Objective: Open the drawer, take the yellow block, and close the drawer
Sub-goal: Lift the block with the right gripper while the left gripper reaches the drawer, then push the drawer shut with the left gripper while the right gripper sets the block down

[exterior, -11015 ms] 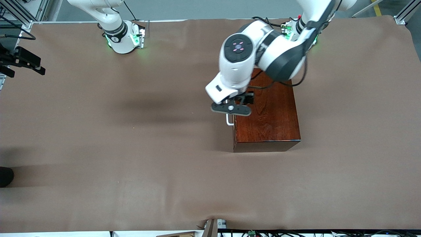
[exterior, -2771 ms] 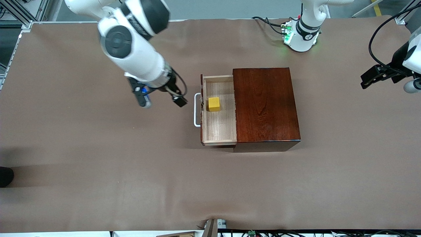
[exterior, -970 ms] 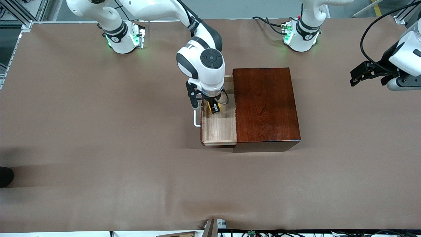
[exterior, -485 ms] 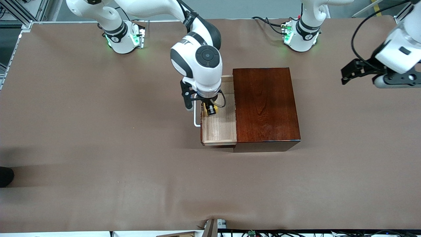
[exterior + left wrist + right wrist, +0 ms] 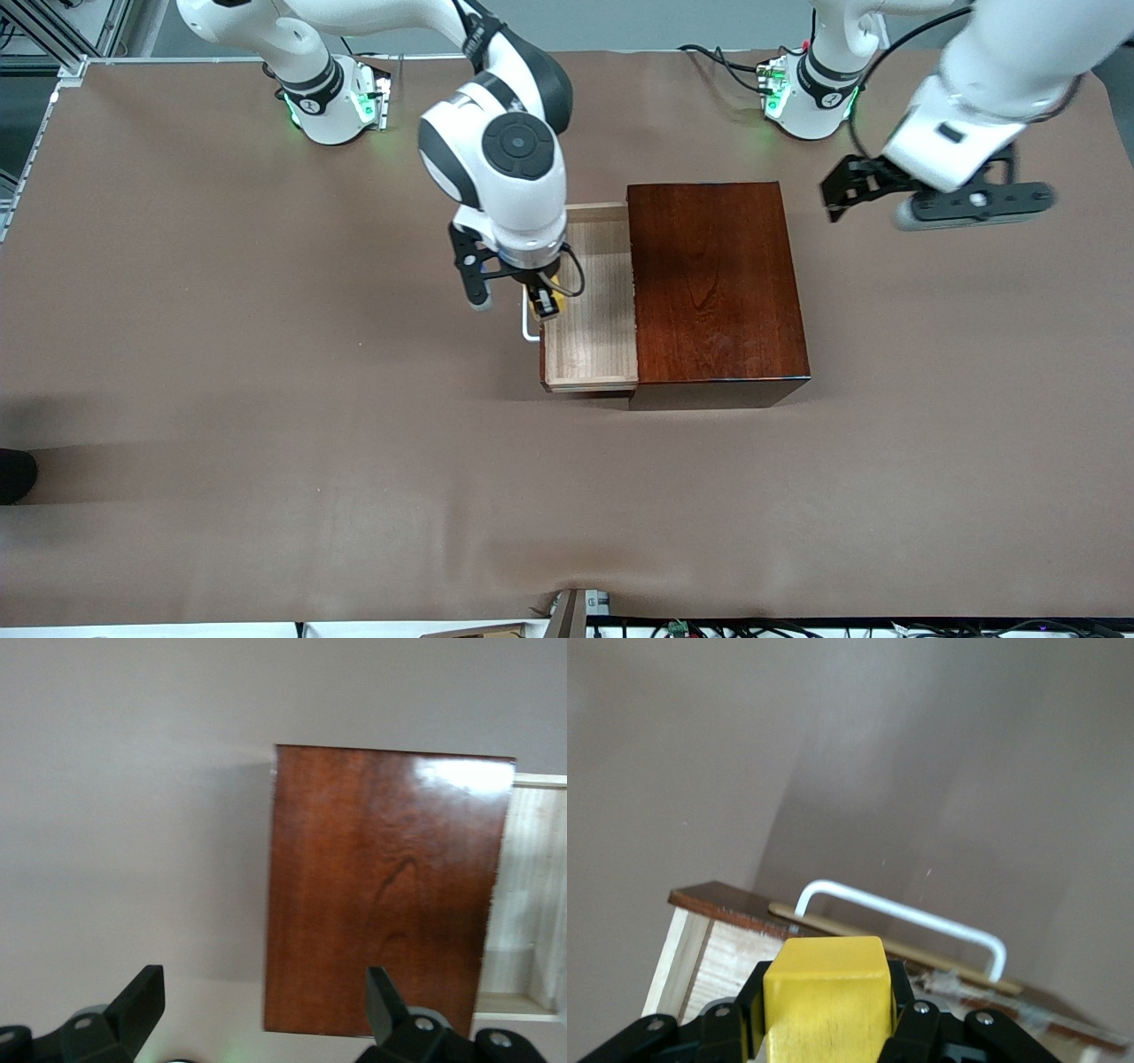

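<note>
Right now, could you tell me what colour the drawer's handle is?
White: the U-shaped bar handle shows best in the right wrist view, against the brown table covering.

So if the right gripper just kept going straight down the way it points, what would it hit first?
Probably the drawer. The right gripper, shut on the yellow block, points down over the drawer's handle end, so the front wall or the white handle looks likeliest, though depth is hard to judge.

Drawer (image 5: 592, 301) stood pulled out of the wooden box (image 5: 716, 288) toward the right arm's end of the table (image 5: 266, 399).
The right gripper (image 5: 547, 302) held the block (image 5: 824, 1001) above the drawer's handle (image 5: 904, 912) edge; the left gripper (image 5: 266, 1019) hung over the table beside the box, toward the left arm's end.
</note>
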Available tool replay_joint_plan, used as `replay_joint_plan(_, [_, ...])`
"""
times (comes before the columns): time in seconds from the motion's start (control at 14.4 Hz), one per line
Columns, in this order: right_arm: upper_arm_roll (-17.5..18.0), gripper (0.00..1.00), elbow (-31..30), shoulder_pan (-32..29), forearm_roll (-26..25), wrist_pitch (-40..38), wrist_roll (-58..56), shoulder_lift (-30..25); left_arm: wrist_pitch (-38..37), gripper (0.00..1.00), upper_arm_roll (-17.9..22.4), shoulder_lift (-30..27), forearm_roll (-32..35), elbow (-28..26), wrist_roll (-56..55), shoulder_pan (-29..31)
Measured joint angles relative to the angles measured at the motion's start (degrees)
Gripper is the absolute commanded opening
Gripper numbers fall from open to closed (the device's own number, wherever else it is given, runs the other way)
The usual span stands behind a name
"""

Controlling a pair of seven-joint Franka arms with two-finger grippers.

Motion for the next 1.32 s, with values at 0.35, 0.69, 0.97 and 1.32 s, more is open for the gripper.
replay_joint_plan(0.35, [-0.17, 0.00, 0.05, -6.30, 0.73, -11.93, -19.07, -5.44, 4.03, 1.00, -4.67, 5.64, 0.00, 0.84, -11.18, -2.65])
replay_joint_plan(0.69, [-0.31, 0.00, -0.07, -14.87, 1.54, -17.84, -41.85, -6.84, 8.34, 1.00, -4.77, 12.29, 0.78, 3.50, -24.81, -10.22])
replay_joint_plan(0.97, [-0.48, 0.00, -0.86, -23.03, 1.60, -18.75, -59.69, -6.86, 13.98, 1.00, -4.68, 19.41, 4.11, 7.38, -37.50, -16.03])
replay_joint_plan(1.32, [-0.64, 0.00, -3.61, -33.28, 1.58, -17.59, -78.54, -6.91, 22.00, 1.00, -3.78, 29.64, 9.99, 13.48, -56.67, -25.20])
